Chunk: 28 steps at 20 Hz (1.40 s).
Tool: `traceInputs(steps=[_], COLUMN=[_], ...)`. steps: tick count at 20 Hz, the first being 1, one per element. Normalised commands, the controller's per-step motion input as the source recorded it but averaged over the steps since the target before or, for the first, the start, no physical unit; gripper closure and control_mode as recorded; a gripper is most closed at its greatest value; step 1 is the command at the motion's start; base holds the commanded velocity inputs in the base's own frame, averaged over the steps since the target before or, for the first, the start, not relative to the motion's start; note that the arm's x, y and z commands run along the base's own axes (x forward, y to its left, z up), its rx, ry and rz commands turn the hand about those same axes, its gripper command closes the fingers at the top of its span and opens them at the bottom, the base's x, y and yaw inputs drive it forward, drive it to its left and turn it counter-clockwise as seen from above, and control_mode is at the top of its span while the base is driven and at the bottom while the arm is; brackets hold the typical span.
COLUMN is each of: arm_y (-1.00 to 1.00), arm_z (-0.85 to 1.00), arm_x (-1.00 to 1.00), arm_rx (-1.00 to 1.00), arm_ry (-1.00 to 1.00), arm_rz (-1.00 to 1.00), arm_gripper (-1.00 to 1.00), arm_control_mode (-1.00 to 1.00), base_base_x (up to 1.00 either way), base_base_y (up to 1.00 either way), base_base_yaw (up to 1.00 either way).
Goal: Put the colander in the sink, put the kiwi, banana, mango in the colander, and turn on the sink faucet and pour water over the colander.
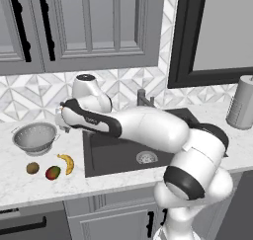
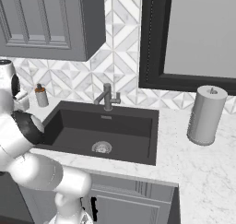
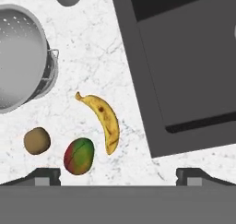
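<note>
The silver colander (image 1: pixel 34 137) (image 3: pixel 18 57) stands on the marble counter left of the dark sink (image 1: pixel 106 157) (image 2: pixel 124 124) (image 3: pixel 193 66). In front of it lie the brown kiwi (image 1: pixel 32 168) (image 3: pixel 37 140), the red-green mango (image 1: pixel 53 173) (image 3: pixel 79 156) and the yellow banana (image 1: pixel 67 163) (image 3: pixel 105 121), all apart from each other. My gripper (image 3: pixel 119 177) hangs open above the counter over the fruits, holding nothing. The grey faucet (image 1: pixel 142 98) (image 2: pixel 107 97) rises behind the basin, and no water is running.
A soap dispenser bottle (image 2: pixel 41 95) stands on the counter left of the faucet. A paper towel roll (image 1: pixel 242 102) (image 2: pixel 207 114) stands on the counter right of the sink. Wall cabinets hang above the counter. The round silver drain (image 2: pixel 102 147) sits in the basin floor.
</note>
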Motion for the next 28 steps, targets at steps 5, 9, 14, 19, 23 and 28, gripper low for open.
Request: traceInputs(steps=[5, 9, 14, 19, 23, 28], arm_y=[0.23, 0.19, 0.23, 0.23, 0.29, 0.28], arm_z=[-0.45, -0.52, -0.29, -0.1, -0.14, -0.19], arm_x=[0.26, 0.27, 0.22, 0.25, 0.38, 0.48], arm_rx=[0.0, 0.0, 0.0, 0.0, 0.0, -0.02], arm_ry=[0.02, 0.0, 0.0, 0.0, 0.0, 0.0], arm_rz=[0.0, 0.0, 0.0, 0.0, 0.0, 0.0], arm_gripper=[-1.0, -1.0, -1.0, -1.0, -1.0, -1.0], arm_control_mode=[-1.0, -1.0, -1.0, -1.0, -1.0, -1.0], base_base_x=[0.0, 0.0, 0.0, 0.0, 0.0, 0.0], base_base_y=[0.0, 0.0, 0.0, 0.0, 0.0, 0.0], base_base_yaw=[0.0, 0.0, 0.0, 0.0, 0.0, 0.0])
